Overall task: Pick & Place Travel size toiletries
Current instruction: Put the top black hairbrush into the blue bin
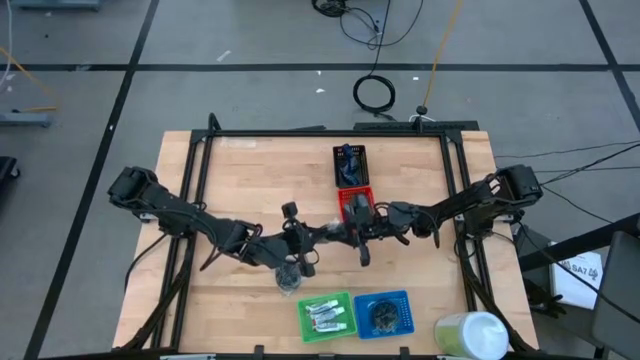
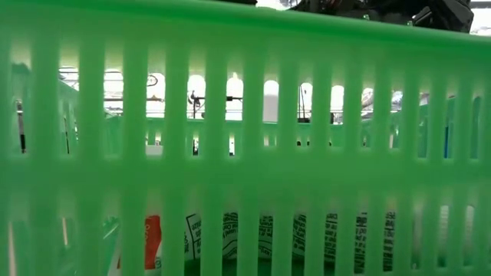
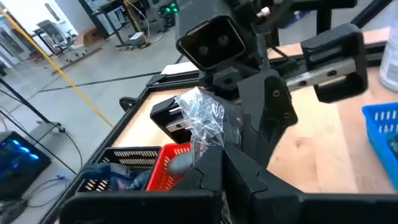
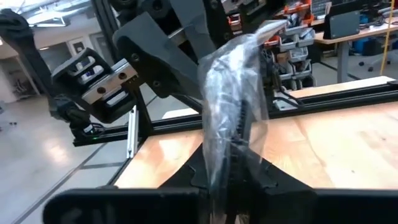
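A dark pad in crumpled clear wrap (image 4: 233, 93) is held up between my two grippers over the middle of the table, beside the red basket (image 1: 354, 200). My left gripper (image 1: 328, 236) comes from the table's left and my right gripper (image 1: 352, 232) from its right; both are shut on the wrap (image 3: 202, 121). Another clear-wrapped round item (image 1: 288, 277) lies on the table under my left arm. White tubes (image 1: 327, 316) lie in the green basket (image 1: 346, 296), and dark items in the blue basket (image 1: 383, 313). My left gripper pinches one end of the clear wrap (image 3: 198, 146) between its two fingers, coming roughly level from the table's left. The wrap sticks out past the fingertips toward my right gripper, clear of the table. My right gripper pinches the other end of the wrap (image 4: 224, 163) between its two fingers, coming roughly level from the table's right. The wrap with the dark pad inside stands out beyond the fingertips. How far back it reaches I cannot tell.
A black basket (image 1: 350, 163) stands beyond the red one toward the far edge. A white-and-green cylinder (image 1: 470, 335) lies at the near right corner. The green basket's wall (image 2: 245, 100) fills the low view. A black frame (image 1: 300, 133) borders the tabletop.
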Motion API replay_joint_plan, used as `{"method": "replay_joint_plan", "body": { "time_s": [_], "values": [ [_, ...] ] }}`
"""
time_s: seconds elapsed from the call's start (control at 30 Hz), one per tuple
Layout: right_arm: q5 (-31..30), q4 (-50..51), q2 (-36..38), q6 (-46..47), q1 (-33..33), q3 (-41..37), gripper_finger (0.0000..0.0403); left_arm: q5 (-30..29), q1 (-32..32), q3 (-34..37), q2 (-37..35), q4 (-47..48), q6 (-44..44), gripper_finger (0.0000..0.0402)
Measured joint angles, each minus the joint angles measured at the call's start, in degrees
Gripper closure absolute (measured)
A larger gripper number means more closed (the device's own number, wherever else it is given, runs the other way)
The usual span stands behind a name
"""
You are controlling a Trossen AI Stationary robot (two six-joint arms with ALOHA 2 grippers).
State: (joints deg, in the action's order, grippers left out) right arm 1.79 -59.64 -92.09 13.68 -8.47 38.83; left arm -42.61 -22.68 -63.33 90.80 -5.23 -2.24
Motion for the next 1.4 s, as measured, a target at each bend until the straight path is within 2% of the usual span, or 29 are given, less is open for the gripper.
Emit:
{"method": "replay_joint_plan", "body": {
  "time_s": [0.17,0.33,0.5,0.63,0.8,0.97,1.17,1.3,1.4],
  "values": [
    [0.03,3.55,1.7,-0.28,-0.04,-0.15,0.0381,-3.89,-0.66,0.0,-0.1,-1.85,-2.21,0.0339],
    [0.05,11.91,6.38,-1.44,-0.57,-0.7,0.0381,-4.26,-1.29,0.0,-1.32,-4.29,0.39,0.0244],
    [0.74,21.11,14.46,-3.64,-3.55,-1.37,0.0381,-4.48,-1.84,0.0,-3.28,-0.08,0.08,0.0153],
    [2.99,29.22,20.72,-4.54,-8.76,-1.76,0.0381,-5.47,-1.59,0.0,-4.9,6.08,4.13,0.0117],
    [3.42,36.8,24.68,-3.5,-17.75,-1.77,0.0381,-5.69,0.72,0.73,-4.3,12.66,12.55,0.0117],
    [2.79,38.04,23.09,2.09,-25.57,-1.77,0.0377,-4.35,3.64,1.15,-2.98,16.71,22.43,0.0138],
    [0.44,38.59,16.95,5.03,-31.3,-1.77,0.038,-1.01,5.37,1.14,-2.65,15.76,23.85,0.016],
    [-4.29,40.58,13.87,5.65,-32.14,-1.77,0.0375,-0.76,5.46,1.14,-2.51,14.18,23.75,0.017],
    [-4.73,42.48,12.68,7.89,-32.15,-1.77,0.0362,-0.71,5.4,1.14,-2.55,14.36,23.91,0.0176]
  ]
}}
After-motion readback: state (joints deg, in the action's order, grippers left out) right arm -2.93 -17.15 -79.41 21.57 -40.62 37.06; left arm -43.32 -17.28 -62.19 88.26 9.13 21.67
